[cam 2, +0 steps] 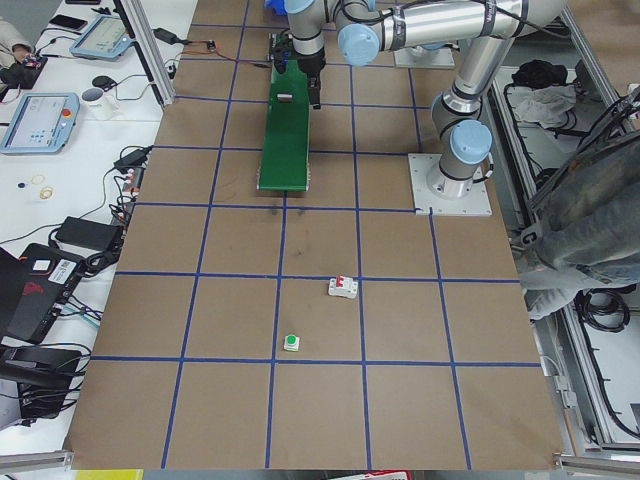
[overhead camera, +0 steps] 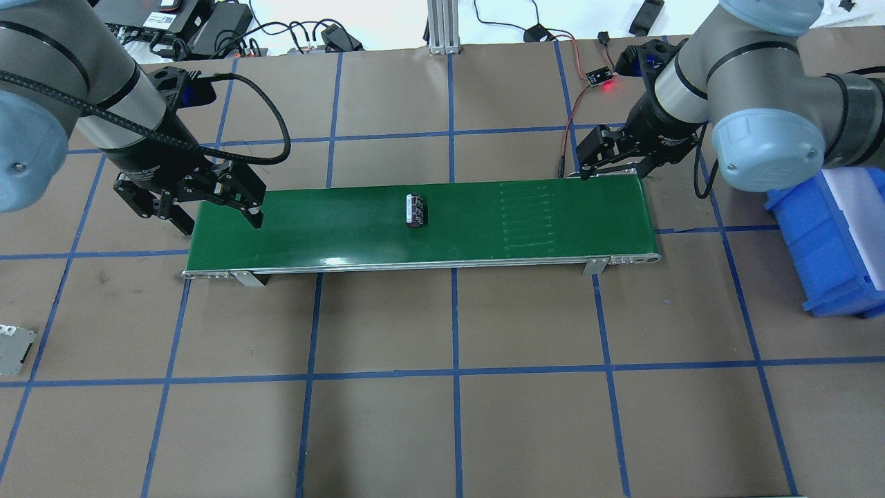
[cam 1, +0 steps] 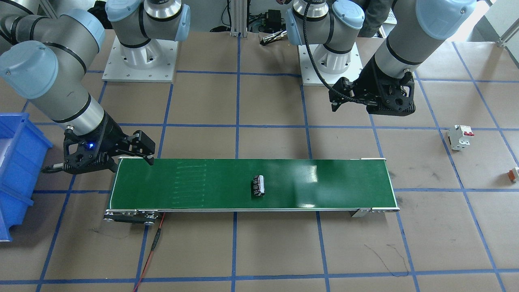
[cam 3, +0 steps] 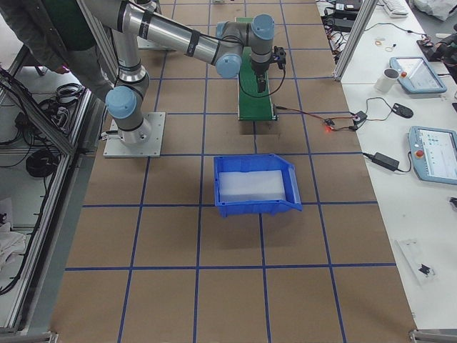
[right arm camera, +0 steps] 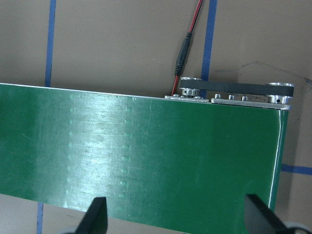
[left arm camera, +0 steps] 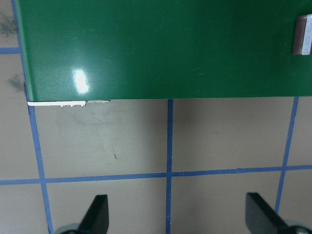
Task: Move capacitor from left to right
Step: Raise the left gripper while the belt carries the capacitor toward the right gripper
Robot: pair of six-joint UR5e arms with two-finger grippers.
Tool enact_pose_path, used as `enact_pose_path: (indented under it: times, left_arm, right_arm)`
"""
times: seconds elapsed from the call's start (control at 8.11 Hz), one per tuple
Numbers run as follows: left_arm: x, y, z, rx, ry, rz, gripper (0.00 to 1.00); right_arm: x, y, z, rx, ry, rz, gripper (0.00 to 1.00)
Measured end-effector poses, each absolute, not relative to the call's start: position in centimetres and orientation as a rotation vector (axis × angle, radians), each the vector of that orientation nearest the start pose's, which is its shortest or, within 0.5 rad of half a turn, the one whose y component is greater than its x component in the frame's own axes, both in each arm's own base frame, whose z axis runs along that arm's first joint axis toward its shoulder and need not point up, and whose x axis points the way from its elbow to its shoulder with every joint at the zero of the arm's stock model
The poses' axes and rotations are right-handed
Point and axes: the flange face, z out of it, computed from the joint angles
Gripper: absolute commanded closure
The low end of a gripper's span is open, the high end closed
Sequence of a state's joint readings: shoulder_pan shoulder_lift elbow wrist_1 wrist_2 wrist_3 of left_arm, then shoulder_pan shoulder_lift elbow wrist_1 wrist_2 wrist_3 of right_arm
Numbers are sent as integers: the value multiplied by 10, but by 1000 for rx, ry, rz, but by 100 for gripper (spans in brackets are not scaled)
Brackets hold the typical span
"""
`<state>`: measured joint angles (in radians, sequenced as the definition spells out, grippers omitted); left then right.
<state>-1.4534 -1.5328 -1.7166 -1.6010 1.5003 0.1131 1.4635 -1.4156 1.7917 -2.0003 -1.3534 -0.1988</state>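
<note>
Taped table [overhead camera: 449, 429] | one conveyor [overhead camera: 332, 232] | one capacitor [overhead camera: 415, 210] lying midway | left gripper [left arm camera: 176, 212] spread | right gripper [right arm camera: 175, 212] spread

Bare green belt [overhead camera: 332, 228] either side of the capacitor [overhead camera: 415, 210], flanked at its 2 ends by the spread left gripper [left arm camera: 178, 214] and right gripper [right arm camera: 175, 214]; blue bin [overhead camera: 823, 242] by the desk's right edge, circuit breaker [cam 1: 461, 137] near its left.

Robotics lab: teach pendants [cam 3: 432, 151], aluminium framing [cam 3: 350, 43], tape-gridded table [overhead camera: 525, 429], mini conveyor [overhead camera: 332, 228].

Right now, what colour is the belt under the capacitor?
The belt is glossy dark green, clearest in the overhead exterior view.
</note>
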Motion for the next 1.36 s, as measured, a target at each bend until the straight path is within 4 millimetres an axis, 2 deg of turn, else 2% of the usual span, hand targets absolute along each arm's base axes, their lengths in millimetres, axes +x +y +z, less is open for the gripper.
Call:
enact_pose_path:
  times: [0.86, 1.36]
  left_arm:
    - [-87, -469, 438, 7, 3227, 190, 0]
    - [-87, -469, 438, 6, 3226, 187, 0]
  right_arm:
    - [102, -553, 330, -136, 2869, -105, 4]
    - [101, -561, 308, -134, 2866, -89, 4]
